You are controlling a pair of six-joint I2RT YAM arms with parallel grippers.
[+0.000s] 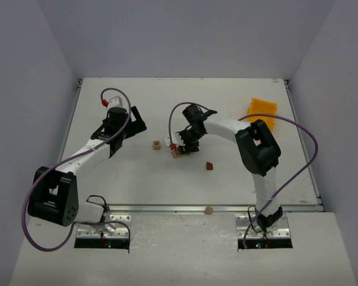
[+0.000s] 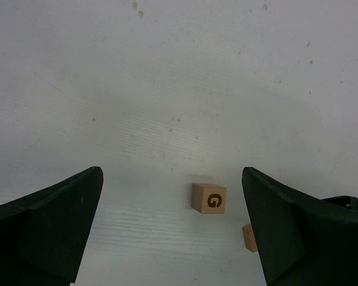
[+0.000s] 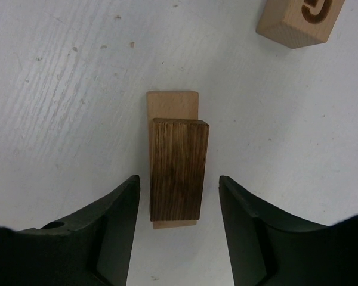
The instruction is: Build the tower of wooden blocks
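A dark brown wood block [image 3: 178, 170] lies on a flat pale-tan plank [image 3: 172, 104] on the table. My right gripper [image 3: 179, 180] is open, with one finger on each side of this stack and not touching it. In the top view the stack [image 1: 177, 154] sits just below the right gripper [image 1: 182, 146]. A small pale cube marked G [image 2: 209, 198] lies ahead of my open, empty left gripper [image 2: 172, 173]. The cube also shows in the top view [image 1: 157, 145] and the right wrist view [image 3: 298, 21]. A dark reddish-brown wedge [image 1: 209, 166] lies alone to the right of the stack.
A yellow plastic bin [image 1: 262, 112] stands at the back right. A small round wooden disc [image 1: 208, 210] lies at the table's near edge. The left gripper [image 1: 129, 139] hovers left of the cube. The plank's end [image 2: 249, 237] shows beside the left gripper's right finger.
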